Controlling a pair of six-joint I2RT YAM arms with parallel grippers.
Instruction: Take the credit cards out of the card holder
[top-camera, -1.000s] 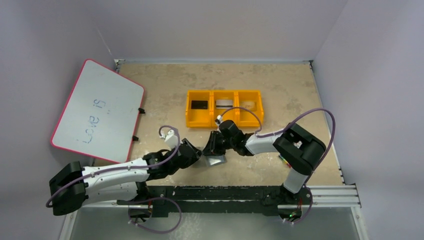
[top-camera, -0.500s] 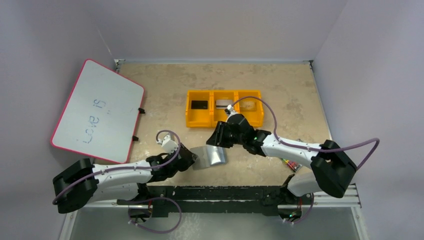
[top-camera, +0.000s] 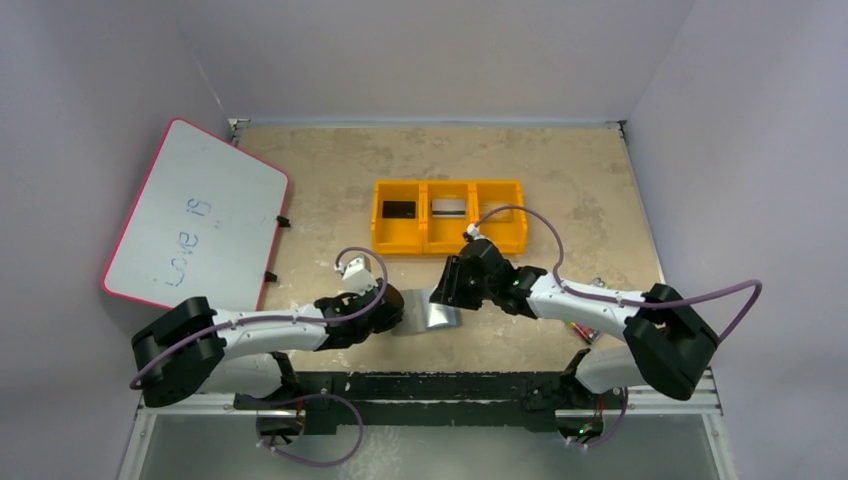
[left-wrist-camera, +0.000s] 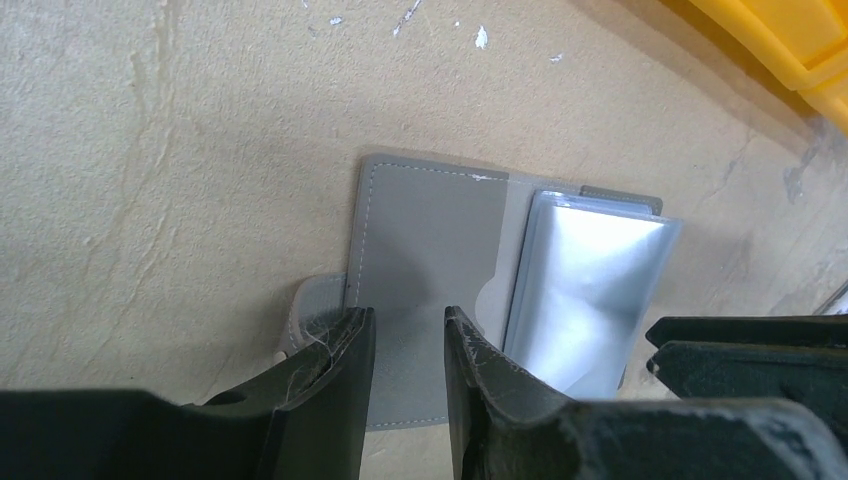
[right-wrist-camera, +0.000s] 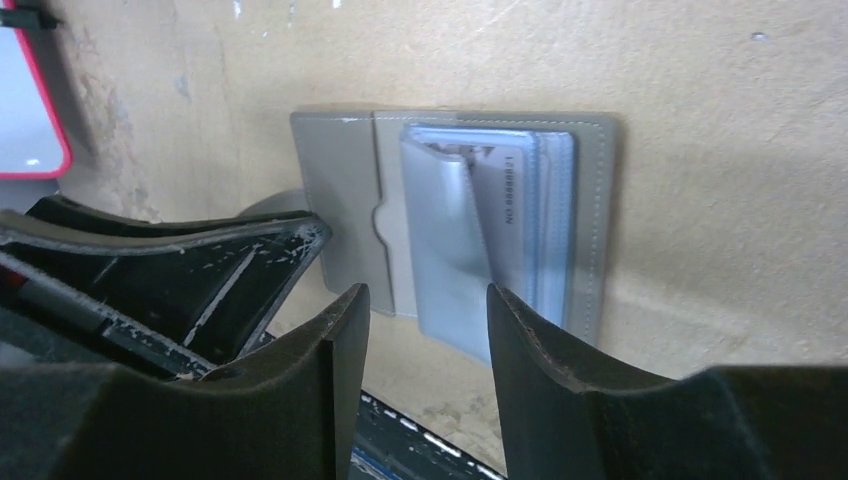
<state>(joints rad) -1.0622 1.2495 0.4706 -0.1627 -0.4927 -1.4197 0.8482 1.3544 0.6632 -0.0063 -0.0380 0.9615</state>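
The card holder (top-camera: 432, 312) lies open on the table between my grippers, pale grey inside. In the left wrist view its flat left panel (left-wrist-camera: 425, 230) and shiny clear sleeves (left-wrist-camera: 590, 280) show. In the right wrist view the card holder (right-wrist-camera: 350, 190) has a pale card (right-wrist-camera: 505, 205) with printing tucked in the sleeves. My left gripper (left-wrist-camera: 408, 325) is narrowly open over the left panel, gripping nothing. My right gripper (right-wrist-camera: 425, 310) is open just above the raised sleeve flap. A black card (top-camera: 400, 210), a silver-white card (top-camera: 448, 208) and a beige card (top-camera: 497, 212) lie in the yellow tray.
The yellow three-part tray (top-camera: 448, 243) stands just behind the grippers. A pink-edged whiteboard (top-camera: 190, 225) leans at the far left. A crayon pack (top-camera: 580, 328) lies partly under the right arm. The black rail (top-camera: 450, 385) runs along the near edge.
The card holder, tilted up before, now lies flatter. My left gripper has come down over its left panel. My right gripper has risen above the sleeves; its elbow swung out right.
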